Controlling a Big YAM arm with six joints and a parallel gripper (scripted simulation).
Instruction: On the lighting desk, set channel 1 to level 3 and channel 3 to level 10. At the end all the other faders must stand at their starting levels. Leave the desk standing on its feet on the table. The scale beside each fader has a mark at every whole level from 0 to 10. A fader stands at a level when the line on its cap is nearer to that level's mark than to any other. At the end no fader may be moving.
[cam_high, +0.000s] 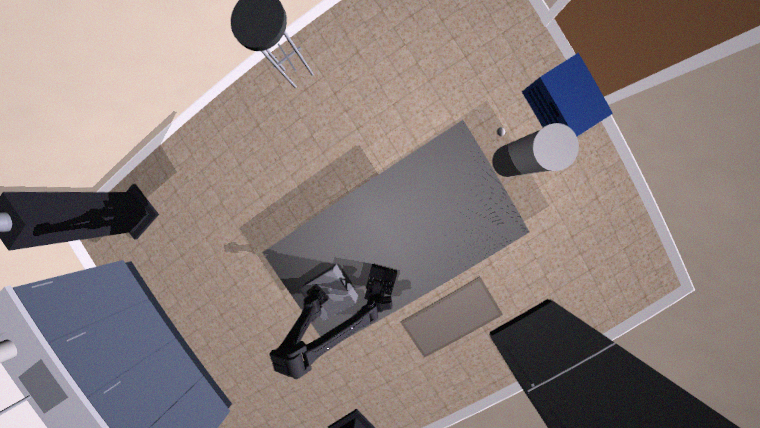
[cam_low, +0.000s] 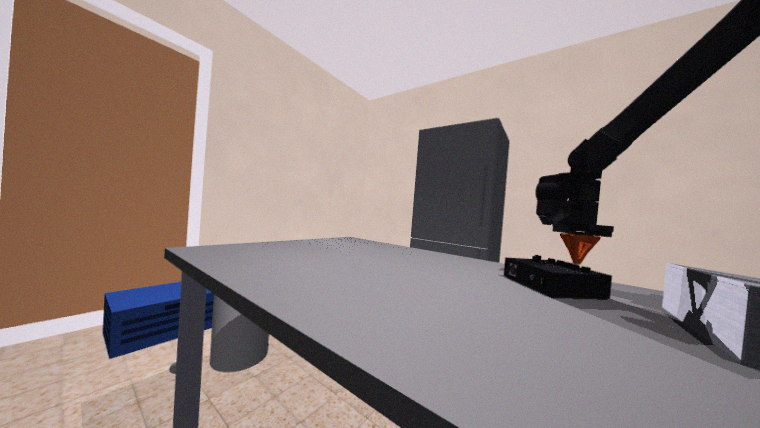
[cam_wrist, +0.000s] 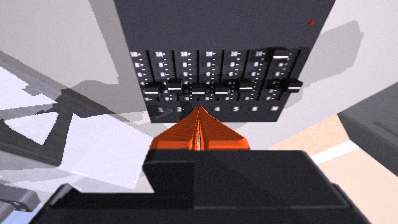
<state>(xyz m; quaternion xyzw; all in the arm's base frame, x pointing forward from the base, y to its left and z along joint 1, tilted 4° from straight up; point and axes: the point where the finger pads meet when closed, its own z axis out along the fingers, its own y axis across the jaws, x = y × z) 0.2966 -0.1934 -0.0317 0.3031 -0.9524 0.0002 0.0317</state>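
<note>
Standing on its feet near one short end of the table (cam_low: 372, 319), the lighting desk (cam_low: 555, 276) lies beside a long edge; the gripper (cam_wrist: 199, 111) hangs just above its front panel, orange fingers pressed fully together with nothing between them; their tip points at the numbered strip below the faders (cam_wrist: 198, 89), near channel 3.
</note>
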